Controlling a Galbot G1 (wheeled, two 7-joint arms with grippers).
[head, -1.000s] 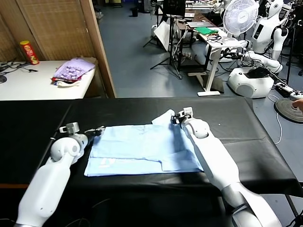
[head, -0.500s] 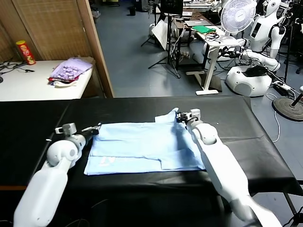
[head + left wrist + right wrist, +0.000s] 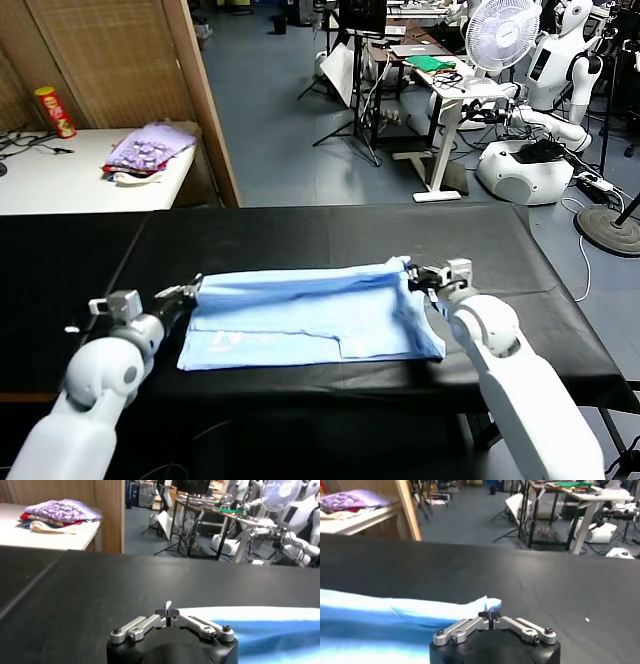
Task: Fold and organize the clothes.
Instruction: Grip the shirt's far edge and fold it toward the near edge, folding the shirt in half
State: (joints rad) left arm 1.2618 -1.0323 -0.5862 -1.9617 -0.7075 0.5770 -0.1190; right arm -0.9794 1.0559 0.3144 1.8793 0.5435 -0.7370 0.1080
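The clothes are one pale sky-blue T-shirt (image 3: 310,315) lying across the black table (image 3: 300,235), with a small white mark near its front left corner. My left gripper (image 3: 188,291) is shut on the shirt's far left corner, and a sliver of fabric sticks up between the jaws of the left gripper (image 3: 168,611). My right gripper (image 3: 418,276) is shut on the far right corner. In the right wrist view the right gripper (image 3: 490,614) pinches the tip of the T-shirt (image 3: 420,614). The far edge hangs stretched between the two grippers, raised slightly off the table.
A white side table (image 3: 60,180) at the back left carries a purple pile of garments (image 3: 150,148) and a red can (image 3: 55,110). Beyond the black table stand a fan (image 3: 505,35), desks and another white robot (image 3: 560,65). The table's front edge runs just below the shirt.
Both grippers have drawn back toward me and spread apart. They carried the shirt's far edge along and pulled it straight, and the right sleeve no longer lies out on the table.
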